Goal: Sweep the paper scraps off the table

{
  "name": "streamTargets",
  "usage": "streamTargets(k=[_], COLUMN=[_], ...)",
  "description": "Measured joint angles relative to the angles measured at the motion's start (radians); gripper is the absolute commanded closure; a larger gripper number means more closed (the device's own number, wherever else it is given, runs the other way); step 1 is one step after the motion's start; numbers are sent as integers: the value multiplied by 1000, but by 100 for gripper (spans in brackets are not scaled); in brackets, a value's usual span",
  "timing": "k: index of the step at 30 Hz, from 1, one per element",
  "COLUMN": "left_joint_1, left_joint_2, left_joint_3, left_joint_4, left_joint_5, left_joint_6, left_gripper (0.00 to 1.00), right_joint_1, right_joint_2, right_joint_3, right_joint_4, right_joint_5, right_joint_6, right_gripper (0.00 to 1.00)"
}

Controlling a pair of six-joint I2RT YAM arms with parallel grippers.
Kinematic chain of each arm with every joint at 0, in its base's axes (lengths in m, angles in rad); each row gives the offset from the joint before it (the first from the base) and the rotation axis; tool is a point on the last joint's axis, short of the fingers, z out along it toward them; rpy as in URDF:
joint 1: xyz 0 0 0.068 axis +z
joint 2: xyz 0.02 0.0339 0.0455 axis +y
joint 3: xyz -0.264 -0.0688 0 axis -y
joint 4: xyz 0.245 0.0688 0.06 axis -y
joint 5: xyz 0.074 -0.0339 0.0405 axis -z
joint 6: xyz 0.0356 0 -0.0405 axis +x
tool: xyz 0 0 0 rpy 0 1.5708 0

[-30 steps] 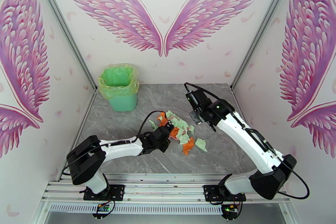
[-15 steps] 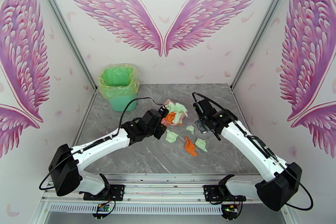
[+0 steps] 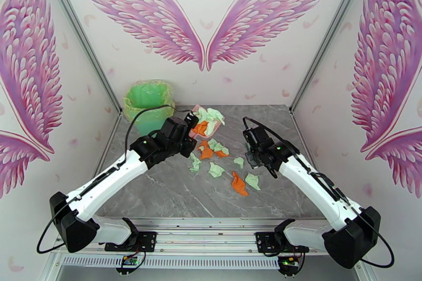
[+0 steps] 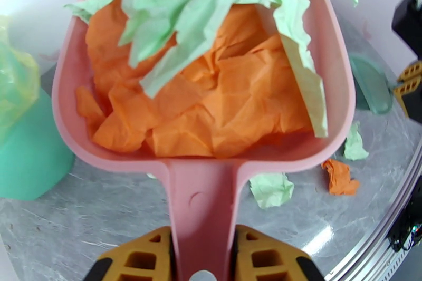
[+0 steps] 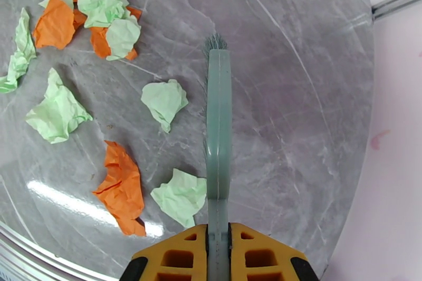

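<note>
Nearest, on the grey marble table point(image 3: 158, 192), right of middle: loose paper scraps point(image 3: 239, 184), one orange with a mint-green bit just beside it on the right. Just past these, the right gripper point(image 5: 218, 248), clenched on the handle of a teal brush point(image 5: 218, 118), bristles pointing toward the far edge, scraps to the brush's left and bare marble to its right. Farther in and leftward, more scraps spread over the tabletop: two pale green pieces apart, then a small orange-and-green cluster near the middle. Beyond that cluster, the left gripper point(image 4: 203, 261), yellow fingers point(image 4: 142, 255) closed on the stem of a pink dustpan point(image 4: 202, 197), pan mouth turned toward the far wall. Heaped in the pan: crumpled orange paper underneath, mint green on top, some green hanging over the right rim. Farthest, at the far left corner of the table, a green bin point(image 3: 145, 95) lined with a yellowish bag, just left of the dustpan.
</note>
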State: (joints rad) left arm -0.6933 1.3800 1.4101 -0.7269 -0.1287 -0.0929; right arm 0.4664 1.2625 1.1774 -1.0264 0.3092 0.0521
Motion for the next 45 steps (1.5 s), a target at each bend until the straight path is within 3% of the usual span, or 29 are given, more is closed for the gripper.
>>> streamTargets(k=[12, 18, 30, 34, 39, 45], left_joint_1=[285, 436, 624, 666, 673, 671], left_joint_2=[11, 57, 298, 388, 497, 544], left_joint_3=[237, 327, 510, 672, 911, 979], left_joint_4=[-125, -151, -219, -354, -529, -660], left_joint_5=[33, 163, 422, 385, 245, 80], left_joint_6=[50, 24, -68, -45, 19, 78], left_gripper=[100, 100, 100, 100, 100, 100], right_joint_1=[-2, -2, -2, -2, -2, -2], right_joint_2=[-2, -2, -2, -2, 5, 9], right_joint_3=[-24, -24, -24, -24, -24, -24], right_joint_4=[26, 30, 30, 30, 38, 42], right_joint_5=[-40, -60, -82, -82, -91, -97], right_joint_6=[-1, 0, 0, 0, -2, -5], right_gripper=[100, 100, 100, 100, 100, 100])
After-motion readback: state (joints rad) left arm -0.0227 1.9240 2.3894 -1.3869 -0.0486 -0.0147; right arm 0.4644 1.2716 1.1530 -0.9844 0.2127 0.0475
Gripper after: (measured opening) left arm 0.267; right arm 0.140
